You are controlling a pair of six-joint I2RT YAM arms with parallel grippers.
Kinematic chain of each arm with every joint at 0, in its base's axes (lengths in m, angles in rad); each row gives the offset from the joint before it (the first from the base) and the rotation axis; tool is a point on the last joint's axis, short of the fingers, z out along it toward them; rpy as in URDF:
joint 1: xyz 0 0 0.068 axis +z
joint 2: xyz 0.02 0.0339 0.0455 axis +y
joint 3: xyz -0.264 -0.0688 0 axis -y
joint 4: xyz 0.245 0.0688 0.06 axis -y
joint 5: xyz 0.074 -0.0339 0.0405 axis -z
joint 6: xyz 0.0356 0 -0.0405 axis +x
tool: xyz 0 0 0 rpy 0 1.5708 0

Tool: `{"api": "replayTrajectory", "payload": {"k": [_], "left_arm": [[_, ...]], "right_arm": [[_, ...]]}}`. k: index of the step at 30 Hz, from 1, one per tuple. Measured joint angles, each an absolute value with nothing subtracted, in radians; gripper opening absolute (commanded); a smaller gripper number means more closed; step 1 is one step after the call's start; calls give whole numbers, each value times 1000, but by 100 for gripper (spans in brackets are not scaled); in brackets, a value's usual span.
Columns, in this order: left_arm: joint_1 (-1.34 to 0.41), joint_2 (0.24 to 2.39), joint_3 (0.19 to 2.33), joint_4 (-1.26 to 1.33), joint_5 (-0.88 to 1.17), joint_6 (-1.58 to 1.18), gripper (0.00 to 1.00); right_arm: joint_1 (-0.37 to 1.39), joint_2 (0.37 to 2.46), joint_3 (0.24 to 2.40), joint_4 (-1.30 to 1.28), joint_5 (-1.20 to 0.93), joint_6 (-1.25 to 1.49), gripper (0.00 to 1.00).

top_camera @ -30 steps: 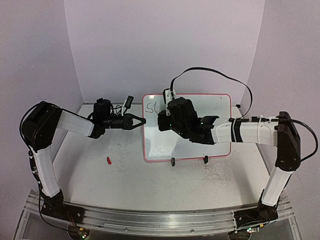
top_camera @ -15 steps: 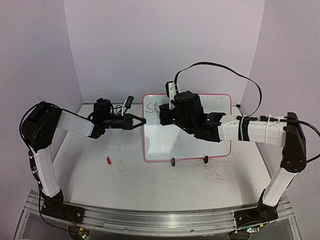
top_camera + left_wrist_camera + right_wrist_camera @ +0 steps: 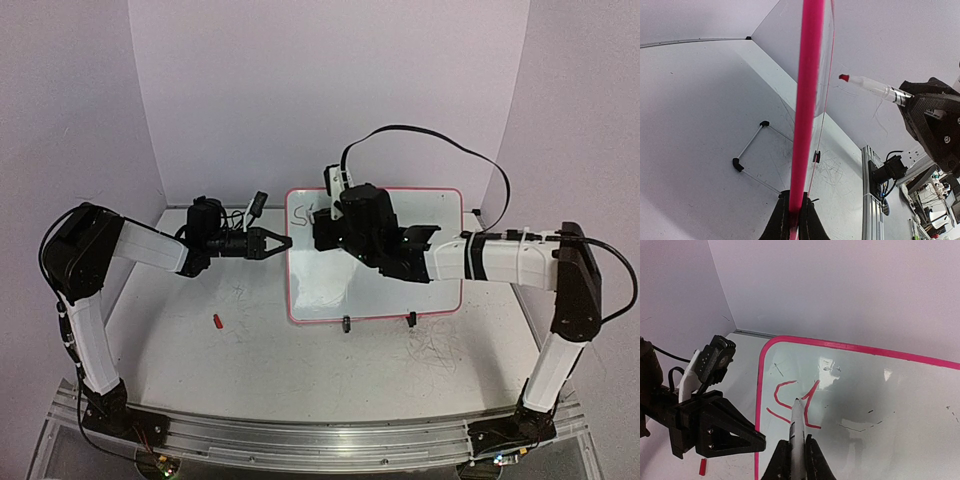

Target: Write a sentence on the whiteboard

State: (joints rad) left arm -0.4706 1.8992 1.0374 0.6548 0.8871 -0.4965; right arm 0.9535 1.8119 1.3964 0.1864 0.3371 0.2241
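Observation:
The whiteboard [image 3: 340, 290] with its pink rim lies at the middle back of the table. My left gripper [image 3: 285, 242] is shut on its left rim, which runs as a pink bar [image 3: 807, 100] up the left wrist view from between the fingers. My right gripper [image 3: 796, 455] is shut on a white marker [image 3: 796, 430]. The marker's tip rests by the start of the sentence, a red "S" [image 3: 776, 392] and a "t" stroke [image 3: 806, 410] in the board's top left corner. From above, the right gripper [image 3: 322, 235] covers part of those letters [image 3: 306, 214]. The left wrist view shows the marker [image 3: 870, 87] with its red tip.
A small red cap [image 3: 217, 321] lies on the tabletop left of the board. Two black clip feet [image 3: 346, 323] [image 3: 410, 319] sit at the board's near edge. Grey scribbles [image 3: 430, 350] mark the tabletop by the right arm. A black cable [image 3: 430, 140] arcs over the board.
The right gripper with the marker reached up and right, adding a stroke beside the "S", then came back a little left. The left arm and the board have not moved.

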Motion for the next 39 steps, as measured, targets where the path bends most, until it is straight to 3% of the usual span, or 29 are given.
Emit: {"api": "replayTrajectory", "payload": {"k": [39], "left_arm": [[-471,1899,1037,655,888,-496,0]], "right_arm": [[924,1763,1346,183,385,209,0]]}}
